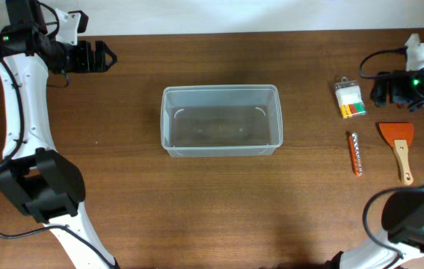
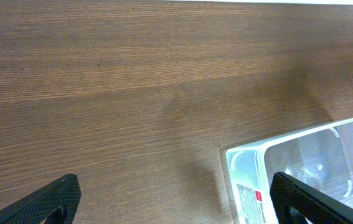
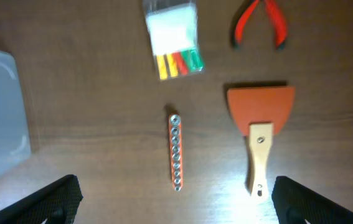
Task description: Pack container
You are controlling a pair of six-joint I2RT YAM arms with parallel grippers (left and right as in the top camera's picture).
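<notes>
- The left gripper (image 1: 101,57) sits up and left of the container, its jaws spread wide and holding nothing. It is best kept out of the way.
- The container (image 1: 219,89) stands empty. A label on its wall is cut off in the left wrist view.
- Right of the container lie a packet of coloured sticks (image 1: 349,98), an orange bar (image 1: 356,154) and a scraper (image 1: 399,148), all apart.
- The right gripper (image 3: 176,205), farthest right of the container, hovers spread and empty. I judge it should descend squarely across one tool's narrow width.
- Red pliers (image 3: 260,25) are hidden overhead beneath that arm, and the packet's contents are blurred.
</notes>
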